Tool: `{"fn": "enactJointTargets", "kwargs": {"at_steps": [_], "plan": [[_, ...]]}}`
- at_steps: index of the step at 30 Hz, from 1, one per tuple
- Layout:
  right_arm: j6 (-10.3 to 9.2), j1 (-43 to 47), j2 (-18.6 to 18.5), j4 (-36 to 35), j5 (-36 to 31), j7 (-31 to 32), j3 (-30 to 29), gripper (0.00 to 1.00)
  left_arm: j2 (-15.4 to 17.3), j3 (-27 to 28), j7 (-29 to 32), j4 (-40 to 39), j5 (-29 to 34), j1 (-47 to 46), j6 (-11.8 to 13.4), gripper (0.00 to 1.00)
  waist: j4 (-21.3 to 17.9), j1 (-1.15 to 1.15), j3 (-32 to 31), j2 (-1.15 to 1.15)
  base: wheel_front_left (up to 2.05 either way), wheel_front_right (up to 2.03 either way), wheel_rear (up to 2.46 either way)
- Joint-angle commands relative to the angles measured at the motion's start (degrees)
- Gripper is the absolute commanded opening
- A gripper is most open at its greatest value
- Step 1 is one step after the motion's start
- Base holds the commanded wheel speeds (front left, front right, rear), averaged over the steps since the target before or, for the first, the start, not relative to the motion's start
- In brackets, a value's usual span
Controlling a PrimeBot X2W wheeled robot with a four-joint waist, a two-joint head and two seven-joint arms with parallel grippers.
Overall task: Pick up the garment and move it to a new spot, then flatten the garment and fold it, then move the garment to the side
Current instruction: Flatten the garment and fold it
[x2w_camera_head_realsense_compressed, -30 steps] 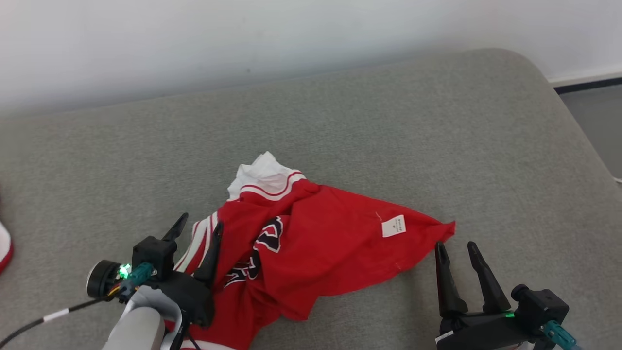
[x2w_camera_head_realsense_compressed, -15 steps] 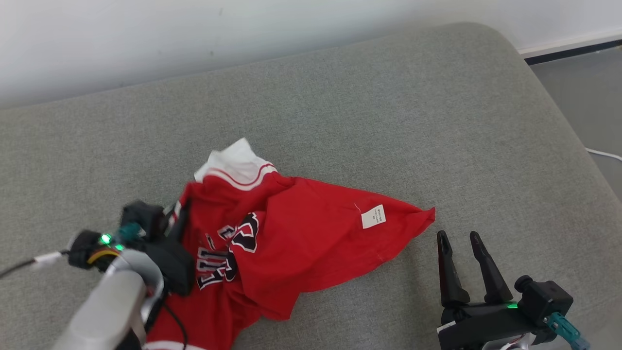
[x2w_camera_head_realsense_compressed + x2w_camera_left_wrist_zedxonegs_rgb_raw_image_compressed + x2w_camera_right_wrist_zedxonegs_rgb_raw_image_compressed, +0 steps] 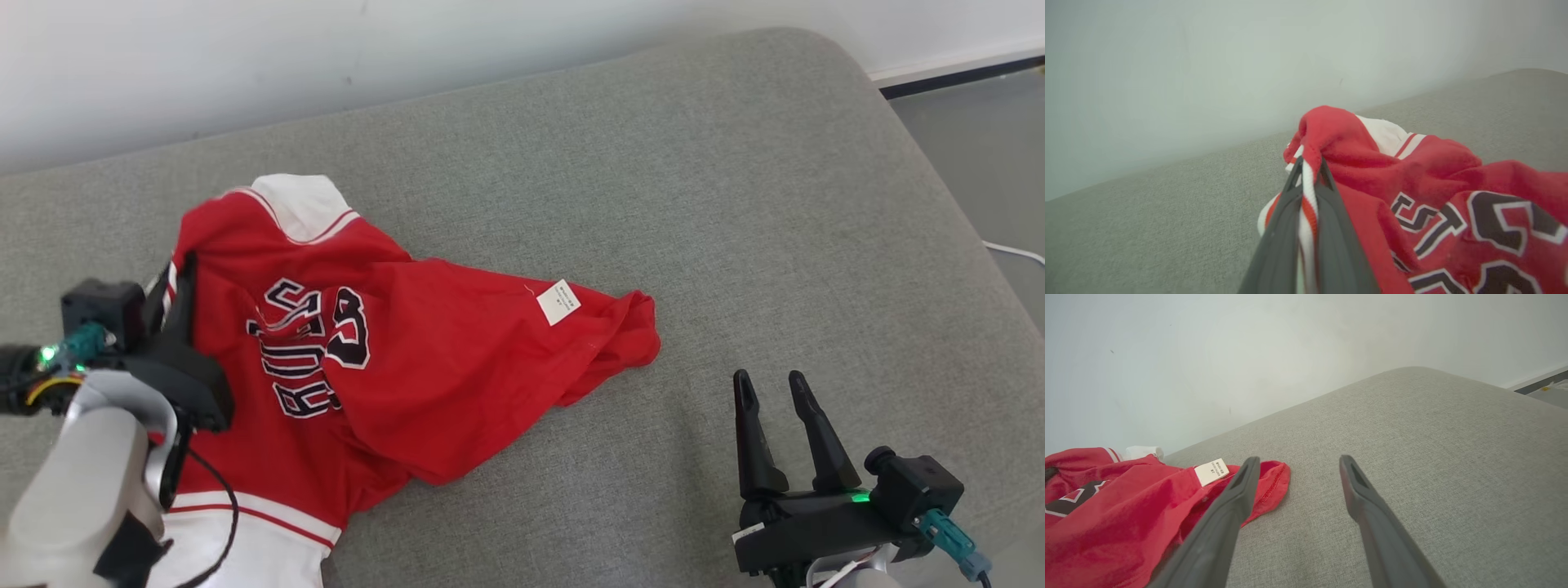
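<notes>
By the grey cushion's (image 3: pixel 653 163) front right edge the right claw (image 3: pixel 768 377) hangs spread, empty. Front left, the left claw (image 3: pixel 1310 167) pinches the striped trim (image 3: pixel 1306 192) of a red basketball jersey (image 3: pixel 424 359) sprawled over the left half. Light, limp cloth; hems likely grip best.

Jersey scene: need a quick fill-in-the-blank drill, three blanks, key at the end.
1. The left claw is ____ on the striped edge of the red jersey.
2. The right claw stands ____ beside the jersey, with nothing between its fingers.
3. The small tag on the jersey is ____ in colour.
Missing words: shut; open; white.
</notes>
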Motion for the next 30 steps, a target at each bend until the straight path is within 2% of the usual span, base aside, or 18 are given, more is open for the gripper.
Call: {"fn": "enactJointTargets", "kwargs": {"at_steps": [1, 2, 3, 7, 13, 23, 30], "plan": [[-0.13, 0.4, 0.1, 0.1, 0.0, 0.0, -0.3, 1.0, -0.4, 1.0, -0.2, -0.9, 0.9, 1.2, -0.1, 0.84, 0.4, 0.0, -0.4, 0.0, 0.0, 0.0, 0.0], [-0.13, 0.4, 0.1, 0.1, 0.0, 0.0, -0.3, 1.0, -0.4, 1.0, -0.2, -0.9, 0.9, 1.2, -0.1, 0.84, 0.4, 0.0, -0.4, 0.0, 0.0, 0.0, 0.0], [-0.13, 0.7, 0.1, 0.1, -0.1, 0.0, -0.2, 1.0, -0.6, 1.6, -0.2, -1.5, 1.1, 1.8, -0.1, 1.0, 0.6, 0.0, -0.6, 0.0, 0.0, 0.0, 0.0], [-0.13, 1.3, 0.1, 0.4, -0.5, 0.0, -0.2, 1.0, -1.3, 4.8, -0.2, -6.6, 3.3, 5.0, 0.1, 1.0, 2.1, 0.0, -1.9, 0.0, 0.0, 0.0, 0.0], [-0.13, 2.1, 0.1, 0.7, -1.0, 0.0, -0.1, 1.0, -4.0, 12.0, -0.2, -18.7, 6.9, 12.7, 1.0, 1.0, 5.4, 0.0, -3.7, 0.0, 0.0, 0.0, 0.0], [-0.13, 2.9, 0.1, 2.9, -0.6, 0.0, 2.0, 1.0, -12.8, 22.7, -0.2, -35.6, 13.8, 28.7, 0.1, 1.0, 11.3, 0.0, -6.2, 0.0, 0.0, 0.0, 0.0], [-0.13, 3.6, 0.1, 5.2, -0.5, 0.0, 3.5, 1.0, -17.4, 25.8, -0.2, -39.1, 17.8, 37.5, -1.3, 1.0, 14.7, 0.0, -7.8, 0.0, 0.0, 0.0, 0.0]]}}
